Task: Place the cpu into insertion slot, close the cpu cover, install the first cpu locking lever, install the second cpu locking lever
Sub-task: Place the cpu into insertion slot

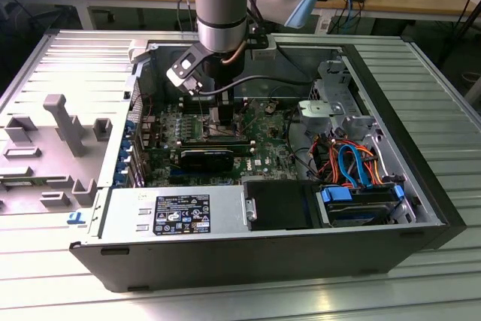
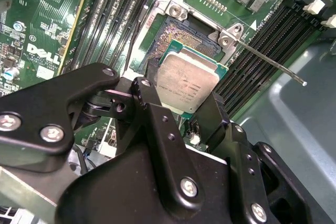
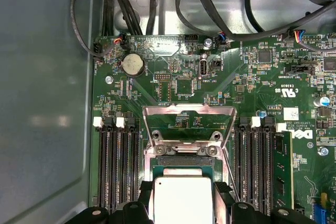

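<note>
— Where's the exterior view?
— High and well back, looking down into the computer case (image 1: 225, 246); the arm (image 1: 222, 5) stands at twelve o'clock.
— The wrist views?
— Close over the motherboard (image 3: 178, 85), first straight down, second slanted; both share the cpu (image 2: 188, 85) and insertion slot (image 2: 176, 32).

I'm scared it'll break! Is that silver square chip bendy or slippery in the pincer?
Probably stiff: the cpu has a flat metal top. Maybe slippery, since that top looks smooth. Likely light, being thin; the pincer holds its edges.
</note>
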You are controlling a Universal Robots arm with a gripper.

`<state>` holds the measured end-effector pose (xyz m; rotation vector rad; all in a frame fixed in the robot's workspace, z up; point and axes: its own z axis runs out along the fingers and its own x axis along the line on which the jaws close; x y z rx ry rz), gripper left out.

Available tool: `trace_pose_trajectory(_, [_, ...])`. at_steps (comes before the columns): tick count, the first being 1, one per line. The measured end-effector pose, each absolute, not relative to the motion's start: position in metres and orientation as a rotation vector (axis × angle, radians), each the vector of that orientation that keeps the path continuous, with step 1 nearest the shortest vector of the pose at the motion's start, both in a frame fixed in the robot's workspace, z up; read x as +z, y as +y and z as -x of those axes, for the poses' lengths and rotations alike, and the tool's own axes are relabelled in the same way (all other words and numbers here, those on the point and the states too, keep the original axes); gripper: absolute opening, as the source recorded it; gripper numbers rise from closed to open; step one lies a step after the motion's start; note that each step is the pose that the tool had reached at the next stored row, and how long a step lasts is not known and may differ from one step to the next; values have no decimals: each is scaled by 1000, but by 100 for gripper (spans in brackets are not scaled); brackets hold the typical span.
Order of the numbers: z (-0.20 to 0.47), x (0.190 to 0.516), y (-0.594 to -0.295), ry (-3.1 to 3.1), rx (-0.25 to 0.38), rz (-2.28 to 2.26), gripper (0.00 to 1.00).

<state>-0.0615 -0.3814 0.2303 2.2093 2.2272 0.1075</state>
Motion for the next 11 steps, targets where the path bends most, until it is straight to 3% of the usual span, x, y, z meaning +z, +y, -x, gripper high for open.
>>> trace_pose_trajectory(11, [61,229,-381,2227,108,-2210,54])
